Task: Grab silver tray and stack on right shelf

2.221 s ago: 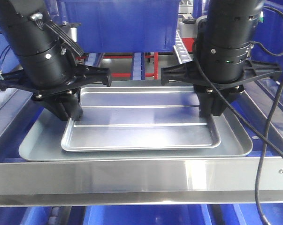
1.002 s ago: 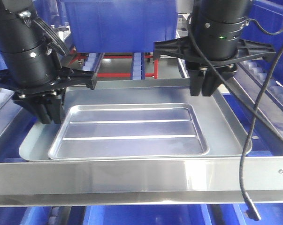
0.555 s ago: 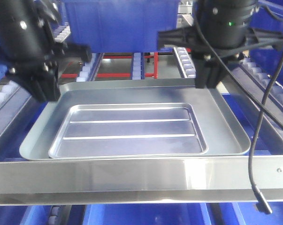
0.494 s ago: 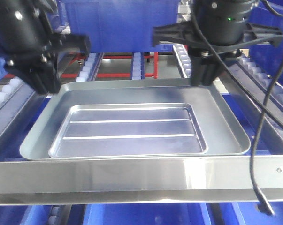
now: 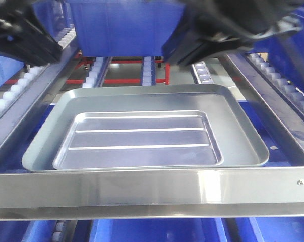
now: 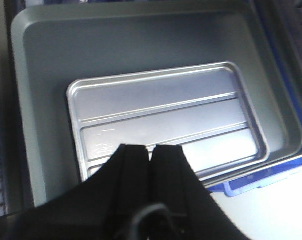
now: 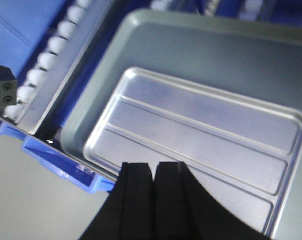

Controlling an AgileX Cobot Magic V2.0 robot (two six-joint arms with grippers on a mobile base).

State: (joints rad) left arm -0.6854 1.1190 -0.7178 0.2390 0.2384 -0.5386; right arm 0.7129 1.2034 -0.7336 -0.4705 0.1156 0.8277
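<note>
The silver tray [image 5: 139,139], shiny with two long ridges, lies flat inside the larger dull grey tray [image 5: 242,128] on the right shelf, just behind its broad steel front bar [image 5: 152,191]. Nothing holds it. My left gripper [image 5: 43,48] is a dark blur high at the upper left. My right gripper [image 5: 179,55] is a blur high above the trays' far edge. In the left wrist view the left gripper [image 6: 149,149] is shut and empty above the silver tray [image 6: 166,112]. Seen from the right wrist, the right gripper [image 7: 153,166] is likewise shut and empty over the silver tray [image 7: 206,132].
Sloping side rails with white rollers [image 5: 280,83] flank the trays on both sides; the rollers [image 7: 45,57] also show in the right wrist view. A large blue bin [image 5: 126,25] stands behind the trays. More blue bins [image 5: 157,232] sit below the front bar.
Both grippers have let go of the silver tray and risen up and back, blurred with motion. The silver tray slid slightly left and now rests still in the grey tray.
</note>
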